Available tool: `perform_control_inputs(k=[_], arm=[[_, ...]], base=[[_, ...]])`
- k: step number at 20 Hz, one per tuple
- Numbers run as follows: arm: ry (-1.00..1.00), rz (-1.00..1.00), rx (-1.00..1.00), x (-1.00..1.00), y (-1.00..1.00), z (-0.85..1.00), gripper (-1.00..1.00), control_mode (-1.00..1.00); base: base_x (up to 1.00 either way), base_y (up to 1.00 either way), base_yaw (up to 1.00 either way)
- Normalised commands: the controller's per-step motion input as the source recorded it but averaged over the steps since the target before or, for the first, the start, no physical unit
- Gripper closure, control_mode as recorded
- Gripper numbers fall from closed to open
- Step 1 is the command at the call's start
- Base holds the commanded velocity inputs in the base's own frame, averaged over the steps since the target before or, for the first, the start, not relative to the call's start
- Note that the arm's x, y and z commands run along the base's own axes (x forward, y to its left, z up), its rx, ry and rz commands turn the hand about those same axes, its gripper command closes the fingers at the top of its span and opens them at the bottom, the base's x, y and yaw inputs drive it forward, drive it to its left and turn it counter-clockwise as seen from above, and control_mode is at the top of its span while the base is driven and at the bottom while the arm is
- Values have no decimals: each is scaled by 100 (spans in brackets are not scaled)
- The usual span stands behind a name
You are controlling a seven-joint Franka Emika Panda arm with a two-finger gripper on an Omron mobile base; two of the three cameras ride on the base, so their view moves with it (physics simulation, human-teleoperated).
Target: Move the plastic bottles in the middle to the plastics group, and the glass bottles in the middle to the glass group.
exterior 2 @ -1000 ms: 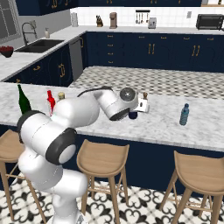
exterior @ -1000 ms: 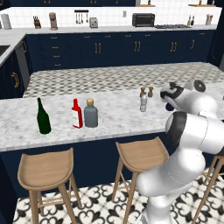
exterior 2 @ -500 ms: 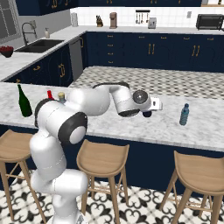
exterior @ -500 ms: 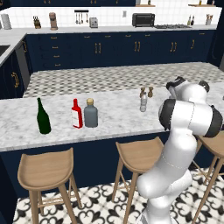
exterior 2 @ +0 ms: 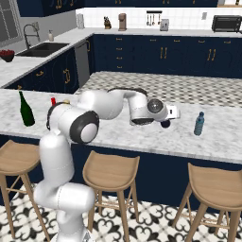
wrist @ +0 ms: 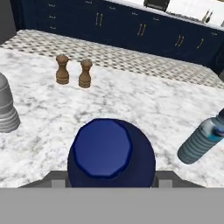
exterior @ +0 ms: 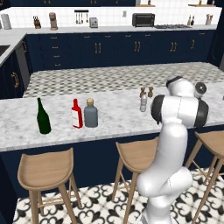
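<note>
Swinging further right since the earlier frame, the arm [exterior 2: 108, 106] is now reaching along the worktop [exterior 2: 142, 134] toward the grey-blue bottle [exterior 2: 200, 124], carrying the navy bottle [wrist: 110, 153] with it.

- Jaws: pinching the navy bottle, one finger showing at each side of it in the hand view; the bottle's dark base is peeking out under the hand in the right base view.
- Grey-blue bottle: standing upright near the hand, apart from it.
- Clear bottle [exterior: 143, 102]: standing mid-worktop, unmoved, just in front of the two shakers [exterior: 146, 92].
- Grey bottle [exterior: 90, 113]: standing just beside the red bottle [exterior: 77, 114], both unmoved.
- Green bottle [exterior: 43, 117]: standing left of the red one, unmoved.
</note>
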Motion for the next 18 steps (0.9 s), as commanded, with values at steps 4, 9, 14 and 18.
perform_control_inputs(k=[4,9,14,18], arm=[[27,0,-15,20,-4,-1,100,-100],[2,0,-1,5,-25,-10,100,-100],[3,0,10,22,-56,0,100,-100],[1,0,14,8,-65,0,100,-100]], base=[[0,0,0],[0,0,0],[0,0,0],[0,0,0]])
